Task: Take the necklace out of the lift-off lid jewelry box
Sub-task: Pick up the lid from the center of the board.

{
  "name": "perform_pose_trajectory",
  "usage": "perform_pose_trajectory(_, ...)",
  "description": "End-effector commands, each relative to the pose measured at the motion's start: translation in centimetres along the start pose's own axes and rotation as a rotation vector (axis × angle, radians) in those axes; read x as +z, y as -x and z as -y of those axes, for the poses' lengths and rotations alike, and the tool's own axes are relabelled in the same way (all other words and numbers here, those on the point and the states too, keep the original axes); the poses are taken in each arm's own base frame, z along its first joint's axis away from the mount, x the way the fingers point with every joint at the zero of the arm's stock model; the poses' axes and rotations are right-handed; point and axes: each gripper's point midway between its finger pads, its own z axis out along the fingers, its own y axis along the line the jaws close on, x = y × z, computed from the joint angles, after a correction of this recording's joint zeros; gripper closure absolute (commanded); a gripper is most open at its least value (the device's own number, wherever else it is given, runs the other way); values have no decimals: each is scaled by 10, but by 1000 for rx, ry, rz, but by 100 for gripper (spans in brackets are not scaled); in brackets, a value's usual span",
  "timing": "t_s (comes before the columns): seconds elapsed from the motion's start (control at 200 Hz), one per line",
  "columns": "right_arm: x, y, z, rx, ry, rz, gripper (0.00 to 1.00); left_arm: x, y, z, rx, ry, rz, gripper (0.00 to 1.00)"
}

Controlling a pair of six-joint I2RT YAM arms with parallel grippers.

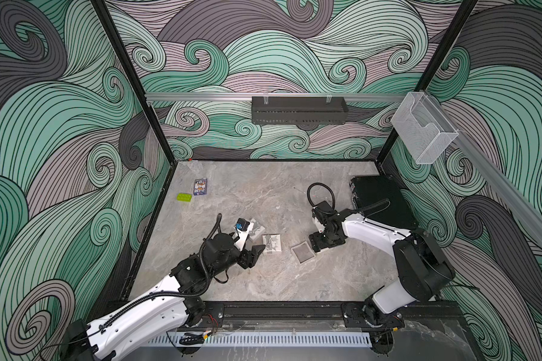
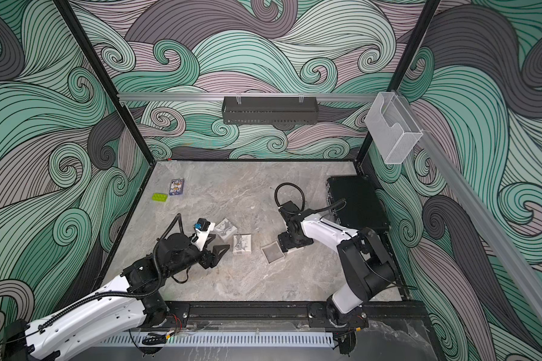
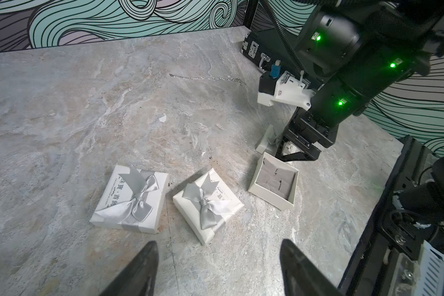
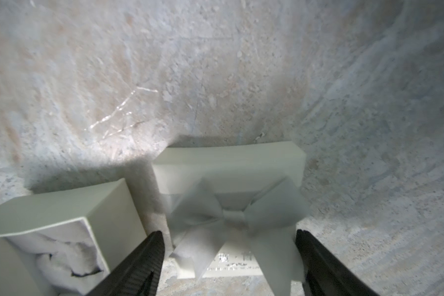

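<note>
The right end effector (image 4: 228, 233) hangs low over a white lid (image 4: 231, 176) with a silver bow. Its jaws are spread wide to either side of the lid. A strip of desk (image 3: 62, 115) shows between one finger and the lid's edge, so it grips nothing. The left end effector (image 3: 218, 243) is likewise spread wide and empty, over bare desk just near and left of the two closed boxes.

Just left of the lid stands the open box base (image 3: 274, 179), upright, holding a grey slotted pad. Further left, side by side, lie a closed white box (image 3: 131, 200) and a second closed box (image 3: 207, 205), each tied with a silver bow; what they hold is hidden. A black case (image 1: 382, 203) lies shut at the far right.

The necklace (image 3: 208, 78) lies on bare desk outside every box, far of the right end effector and well apart from it, near the left edge of the black case. From the left end effector it is farther off, toward the far right. The chain is drawn out flat in a thin, nearly straight line. Its long axis runs roughly left to right, and the end with a small clump points toward the case. In both top views it is too faint to trace.
</note>
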Motion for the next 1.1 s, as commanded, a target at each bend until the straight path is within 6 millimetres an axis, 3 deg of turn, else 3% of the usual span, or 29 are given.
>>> perform_pose_trajectory(0.0,3,6,0,19,-1,-11,20,-3,5,-3,3,15,23,27)
perform_pose_trajectory(0.23,0,7,-1,25,6,-3,27,-1,3,-4,0,15,25,27)
perform_pose_trajectory(0.54,-45,9,-12,33,91,107,28,7,-6,-5,1,22,-9,27)
perform_pose_trajectory(0.686,-58,3,-24,20,148,126,28,11,-9,-5,2,21,-31,27)
perform_pose_trajectory(0.831,-58,-5,-41,1,183,129,28,14,-11,-3,2,15,-46,27)
perform_pose_trajectory(1.096,-40,-12,-58,-13,207,103,28,19,-17,1,-4,-8,-85,27)
